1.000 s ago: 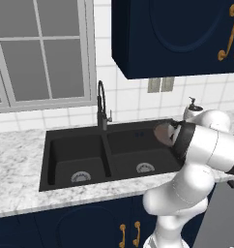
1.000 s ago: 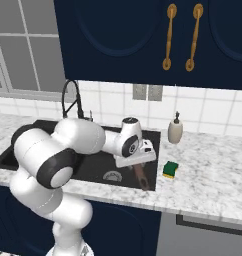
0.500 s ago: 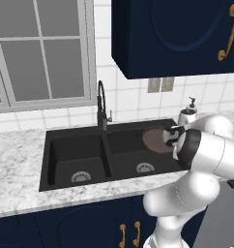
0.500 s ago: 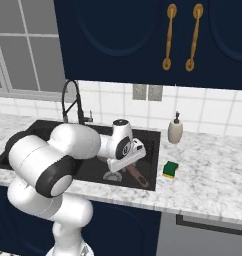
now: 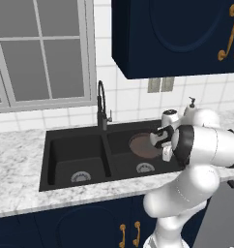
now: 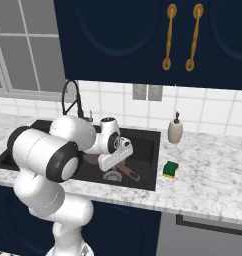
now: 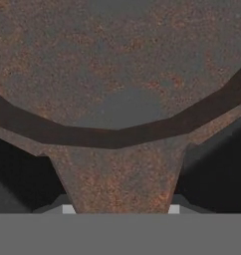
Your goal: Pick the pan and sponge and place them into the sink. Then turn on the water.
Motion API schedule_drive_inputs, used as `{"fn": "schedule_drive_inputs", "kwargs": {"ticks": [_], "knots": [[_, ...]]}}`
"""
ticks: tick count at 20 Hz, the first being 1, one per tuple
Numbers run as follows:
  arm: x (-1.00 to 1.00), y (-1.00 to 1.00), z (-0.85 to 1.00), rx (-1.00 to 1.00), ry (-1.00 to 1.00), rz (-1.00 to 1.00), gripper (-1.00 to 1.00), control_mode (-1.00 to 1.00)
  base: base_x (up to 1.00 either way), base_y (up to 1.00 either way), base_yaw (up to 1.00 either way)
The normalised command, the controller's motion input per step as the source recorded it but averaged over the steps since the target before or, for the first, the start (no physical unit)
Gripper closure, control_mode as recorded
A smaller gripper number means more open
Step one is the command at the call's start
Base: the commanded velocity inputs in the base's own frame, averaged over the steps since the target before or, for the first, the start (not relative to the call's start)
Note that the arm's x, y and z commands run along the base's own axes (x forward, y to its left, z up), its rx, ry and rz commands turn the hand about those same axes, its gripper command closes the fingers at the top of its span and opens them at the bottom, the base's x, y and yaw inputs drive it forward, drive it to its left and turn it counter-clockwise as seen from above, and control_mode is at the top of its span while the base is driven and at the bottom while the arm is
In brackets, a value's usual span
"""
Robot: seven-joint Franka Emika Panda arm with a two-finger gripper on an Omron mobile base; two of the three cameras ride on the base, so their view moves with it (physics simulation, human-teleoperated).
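Note:
The reddish-brown pan [image 5: 142,144] hangs tilted inside the right basin of the black sink [image 5: 47,163], just above its silver drain. My gripper [image 5: 160,140] is shut on the pan's handle right where it joins the bowl. In the hand view the rusty pan [image 7: 117,64] spreads across the top and its handle runs down between my fingertips [image 7: 67,209]. From the right, the thin brown handle [image 6: 129,173] sticks out below my gripper [image 6: 114,159]. The yellow and green sponge [image 6: 170,169] lies on the counter just right of the sink [image 6: 154,165].
The black arched faucet [image 5: 102,104] stands behind the sink's divider. A white soap dispenser [image 6: 175,131] sits at the back of the marble counter, right of the sink. A window is behind the left basin and dark cabinets hang overhead.
The arm has carried the pan leftward and down, from beside the sink's right edge to over the right basin. The sponge has stayed put.

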Motion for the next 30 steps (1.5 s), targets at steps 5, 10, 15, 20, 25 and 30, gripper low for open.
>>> {"fn": "schedule_drive_inputs", "kwargs": {"ticks": [5,10,15,20,25,30], "knots": [[0.45,0.12,-0.31,-0.01,0.10,0.11,1.00,-1.00,0.00,0.00,0.00],[0.36,0.02,-0.41,0.00,0.02,0.09,1.00,-1.00,0.00,0.00,0.00],[0.27,0.06,-0.53,0.00,0.00,0.05,1.00,-1.00,0.00,0.00,0.00],[0.25,0.02,-0.58,0.00,0.00,0.03,1.00,-1.00,0.00,0.00,0.00],[0.18,0.00,-0.63,0.00,0.00,0.03,1.00,-1.00,0.00,0.00,0.00],[0.17,0.00,-0.58,0.00,0.00,0.03,1.00,-1.00,0.00,0.00,0.00]]}}
